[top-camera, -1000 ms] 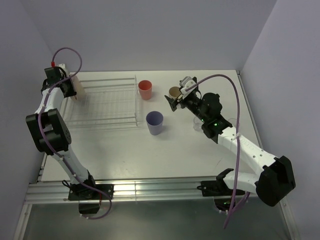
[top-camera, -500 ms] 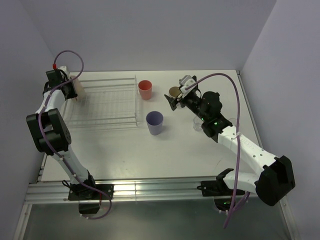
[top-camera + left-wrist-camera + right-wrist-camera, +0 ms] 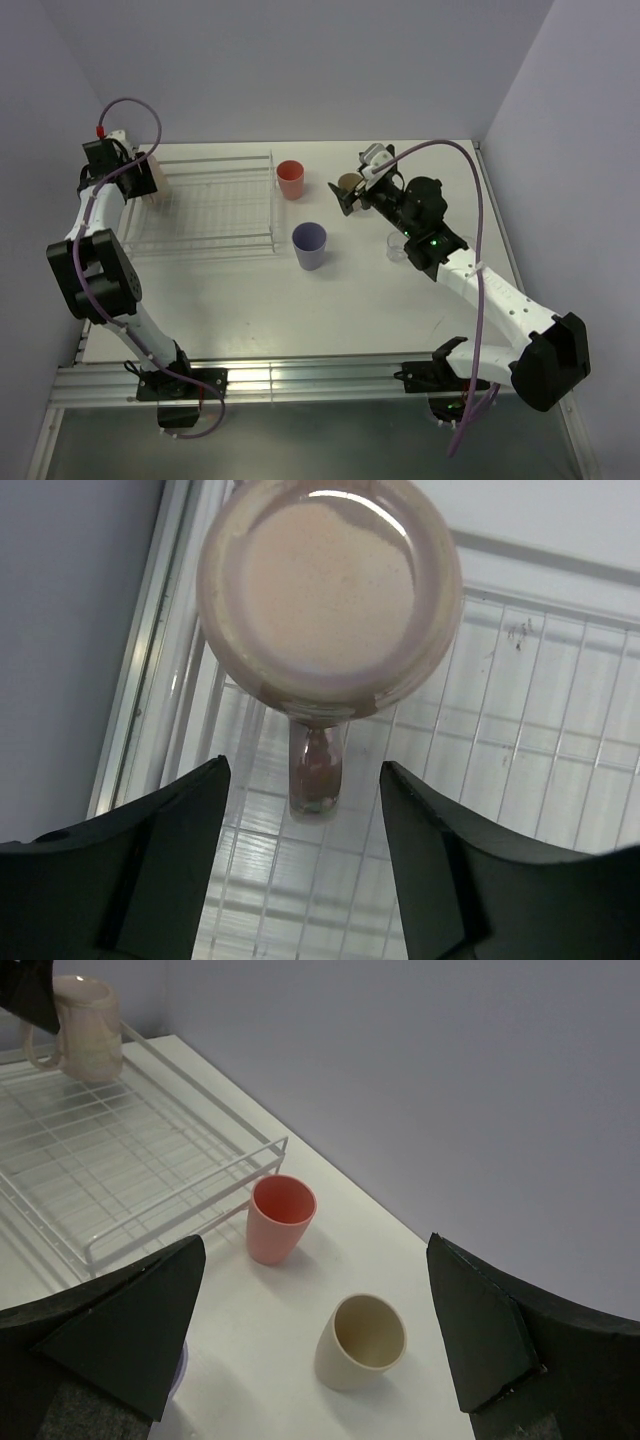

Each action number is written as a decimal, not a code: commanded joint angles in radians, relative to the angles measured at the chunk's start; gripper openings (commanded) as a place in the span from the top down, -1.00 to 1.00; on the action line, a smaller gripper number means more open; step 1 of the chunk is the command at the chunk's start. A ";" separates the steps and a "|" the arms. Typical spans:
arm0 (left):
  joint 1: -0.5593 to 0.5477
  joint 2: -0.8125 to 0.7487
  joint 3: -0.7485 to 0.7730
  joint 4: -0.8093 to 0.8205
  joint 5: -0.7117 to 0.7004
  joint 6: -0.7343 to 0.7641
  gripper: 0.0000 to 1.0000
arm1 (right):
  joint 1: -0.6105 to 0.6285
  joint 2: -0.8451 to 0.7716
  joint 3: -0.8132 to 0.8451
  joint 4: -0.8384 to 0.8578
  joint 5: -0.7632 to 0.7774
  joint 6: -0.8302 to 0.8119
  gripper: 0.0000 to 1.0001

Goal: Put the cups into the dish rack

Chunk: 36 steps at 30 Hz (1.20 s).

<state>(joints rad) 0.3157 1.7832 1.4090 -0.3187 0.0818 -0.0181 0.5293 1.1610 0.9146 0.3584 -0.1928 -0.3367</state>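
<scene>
Changing: the left gripper [image 3: 300,780] has drawn back a little from the pale pink mug [image 3: 330,585]; the right gripper [image 3: 315,1248] has barely moved
Left gripper: fingers spread wide, gripping nothing; the mug's handle shows between them, untouched
Mug: inside the dish rack [image 3: 210,210] at its far-left corner; one round end faces the wrist camera; base or mouth, I cannot tell
Meaning: one cup looks loaded and released; the rest wait outside the rack
Right gripper: wide open and empty, well to the right of the rack; the tan cup lies ahead, in line with the gap
Other cups: coral-red cup [image 3: 280,1218] just beside the rack's far-right corner; lavender cup [image 3: 309,245] near its near-right corner; tan cup farther right of the rack than the coral one; a clear glass [image 3: 396,247] farther right again
In the way: the coral-red cup stands between tan cup and rack, so a carry probably has to go over or around it; the rack's raised side needs clearing too
</scene>
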 commanded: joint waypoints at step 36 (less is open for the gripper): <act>-0.230 -0.536 -0.119 -0.123 0.314 0.152 -0.91 | 0.103 0.838 1.037 -1.507 -0.039 0.150 -0.61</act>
<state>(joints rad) 0.0864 1.2900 1.2976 -0.4759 0.3706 0.1509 0.6186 2.0090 1.8935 -1.0977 -0.2981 -0.2085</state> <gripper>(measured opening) 0.957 0.813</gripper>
